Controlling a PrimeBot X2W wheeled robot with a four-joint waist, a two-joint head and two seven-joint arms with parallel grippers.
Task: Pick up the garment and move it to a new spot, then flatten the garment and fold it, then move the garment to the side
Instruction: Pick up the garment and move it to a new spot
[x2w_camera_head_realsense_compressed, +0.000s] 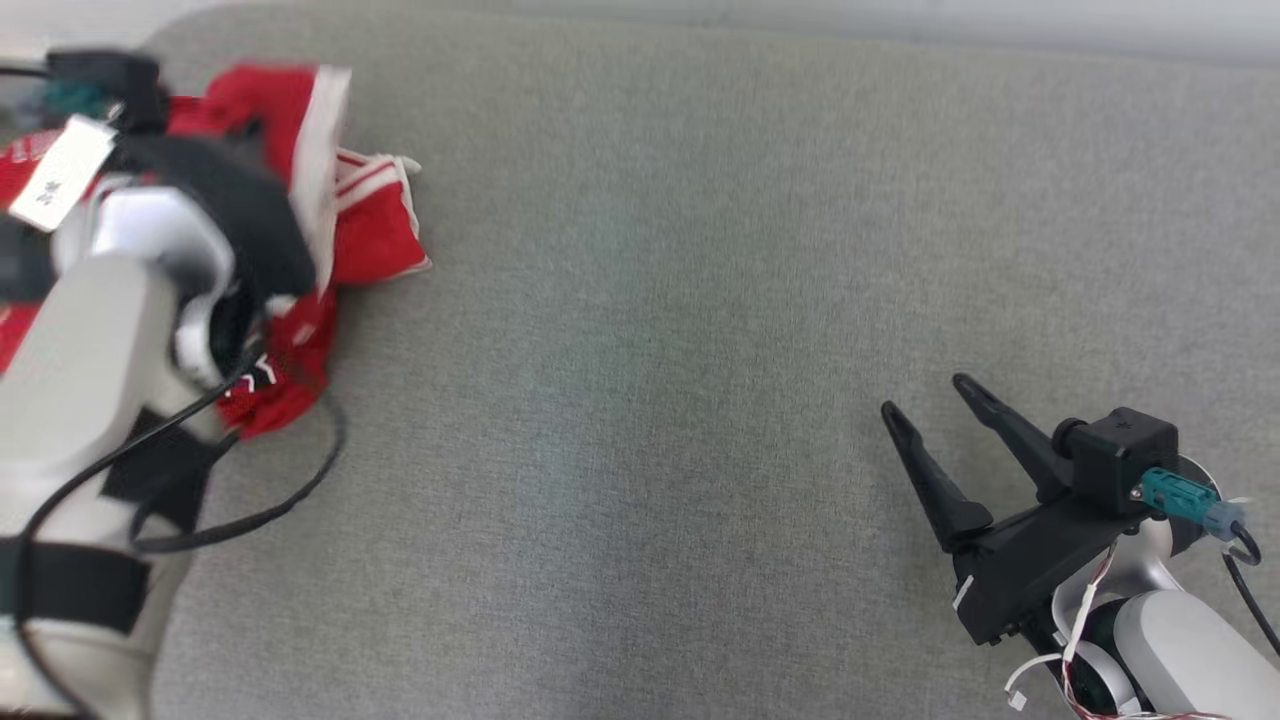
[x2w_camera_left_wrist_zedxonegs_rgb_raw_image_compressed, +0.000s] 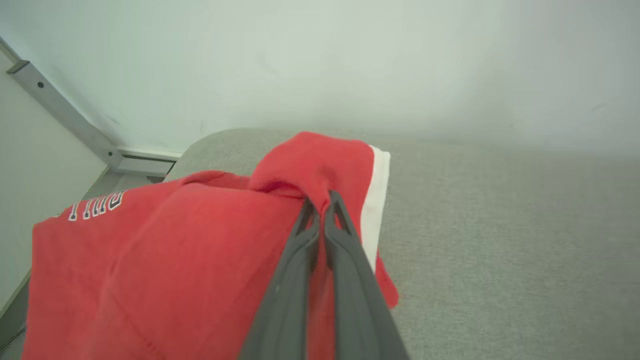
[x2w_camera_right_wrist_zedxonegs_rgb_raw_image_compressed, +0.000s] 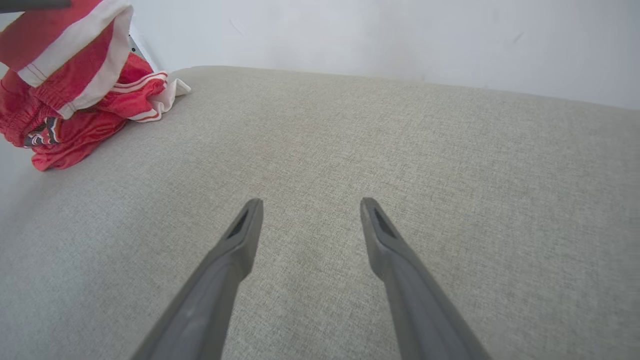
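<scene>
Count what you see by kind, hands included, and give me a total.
Red-and-white garment: 1
Hands: 2, the left hand shut on the garment, the right hand open
Grey padded surface: 1
Total: 4

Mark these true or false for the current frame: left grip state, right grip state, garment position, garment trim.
1. The left gripper is shut on the red garment. True.
2. The right gripper is clamped on a sleeve. False: it is open and holds nothing, over the bare grey surface.
3. The garment lies flat and folded at the middle of the surface. False: it is bunched up at the surface's left end, near the corner.
4. The garment has white trim. True.
</scene>
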